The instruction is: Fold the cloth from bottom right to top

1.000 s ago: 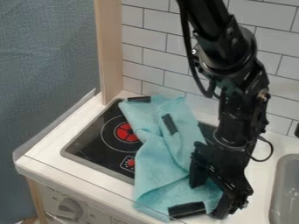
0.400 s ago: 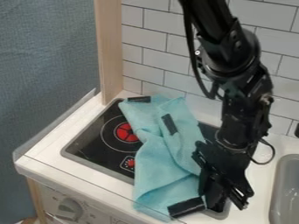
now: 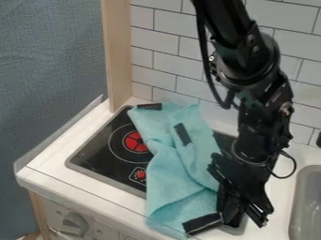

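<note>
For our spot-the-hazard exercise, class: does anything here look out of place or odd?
Yes: the turquoise cloth lies crumpled and askew across the black stove top, an odd spot for fabric, with its lower end at the counter's front edge. I see no spill.

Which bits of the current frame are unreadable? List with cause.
All in the camera view:
- Light-blue fabric cloth, lower right edge: partly behind the black metal claw.
- Black rectangular stovetop, middle: under the cloth.
- Grey oblong sink, right side: cut off by the right edge.
- Marks around the round grey knob: too small.
</note>
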`<state>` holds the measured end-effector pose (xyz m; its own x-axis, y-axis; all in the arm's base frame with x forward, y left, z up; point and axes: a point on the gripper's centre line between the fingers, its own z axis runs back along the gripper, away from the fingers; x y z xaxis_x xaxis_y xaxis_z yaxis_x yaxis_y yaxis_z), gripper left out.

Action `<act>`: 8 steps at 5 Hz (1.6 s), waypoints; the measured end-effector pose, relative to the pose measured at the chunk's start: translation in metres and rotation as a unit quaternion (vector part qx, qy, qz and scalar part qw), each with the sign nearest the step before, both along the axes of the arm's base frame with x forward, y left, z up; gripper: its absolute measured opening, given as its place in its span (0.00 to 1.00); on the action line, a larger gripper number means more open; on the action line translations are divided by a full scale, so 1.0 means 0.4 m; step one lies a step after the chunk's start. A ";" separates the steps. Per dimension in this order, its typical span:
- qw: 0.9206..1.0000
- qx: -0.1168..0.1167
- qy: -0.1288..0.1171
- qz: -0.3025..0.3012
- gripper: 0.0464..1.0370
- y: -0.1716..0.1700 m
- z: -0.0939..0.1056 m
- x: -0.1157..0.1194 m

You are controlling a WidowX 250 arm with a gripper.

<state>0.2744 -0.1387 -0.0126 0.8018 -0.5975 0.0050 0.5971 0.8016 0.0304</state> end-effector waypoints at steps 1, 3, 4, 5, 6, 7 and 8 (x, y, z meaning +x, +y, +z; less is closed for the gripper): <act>1.000 0.003 0.014 -0.008 0.00 0.002 0.006 -0.011; 1.000 -0.023 0.016 -0.014 0.00 -0.025 0.077 0.008; 0.999 -0.031 0.008 -0.014 0.00 -0.026 0.116 0.037; 1.000 -0.027 0.003 0.002 0.00 -0.004 0.151 0.073; 0.999 -0.026 -0.010 0.025 0.00 0.025 0.202 0.127; 0.999 -0.019 -0.005 0.039 0.00 0.046 0.216 0.180; 0.998 -0.015 -0.005 0.059 0.00 0.088 0.227 0.232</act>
<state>0.3674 -0.1036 0.0782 0.8668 -0.4978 0.0291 0.4977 0.8673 0.0102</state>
